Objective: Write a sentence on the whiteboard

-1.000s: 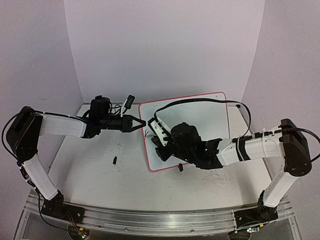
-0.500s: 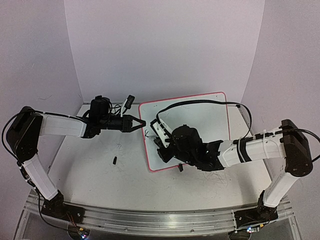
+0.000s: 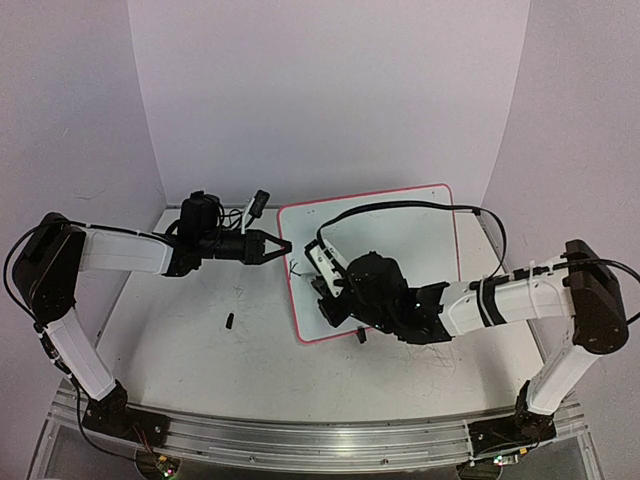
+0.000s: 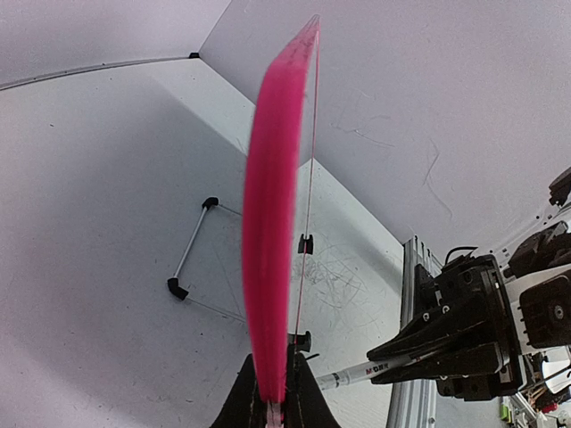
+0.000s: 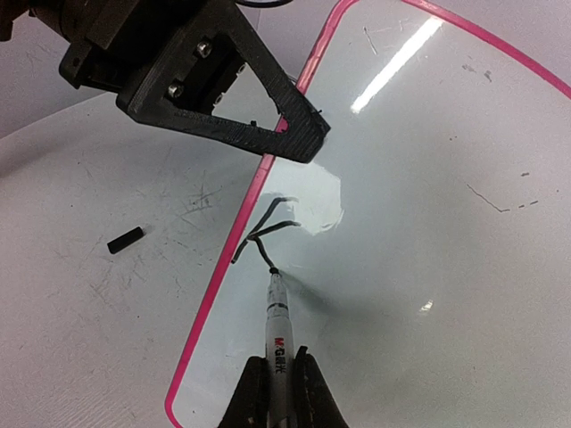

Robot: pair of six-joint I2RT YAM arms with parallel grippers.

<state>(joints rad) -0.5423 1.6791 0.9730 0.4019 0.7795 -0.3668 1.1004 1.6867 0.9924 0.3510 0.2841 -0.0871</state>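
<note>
Top external view showed the counter [image 3: 200,345] carrying the whiteboard [image 3: 400,225] at its middle, the left rim pinched in the left claw [image 3: 283,245]. The right claw [image 5: 278,376] was clamped on a marker [image 5: 277,321], whose tip touched the board near that rim at the sentence [image 5: 268,227], just a few black strokes. A small black piece [image 3: 229,321] lay left of the board.

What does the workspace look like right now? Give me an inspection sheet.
Surface: tabletop scuffed, faint scribbles.
Job's things: whiteboard pink-rimmed; sentence only a few first strokes near its left rim; marker tip at the strokes.
Clutter: small black piece left of the board.
Grippers: left gripper shut on whiteboard rim; right gripper shut on marker.
Cables: black cable arcs over the board.
Surroundings: white walls, metal rail along the table's front edge.
</note>
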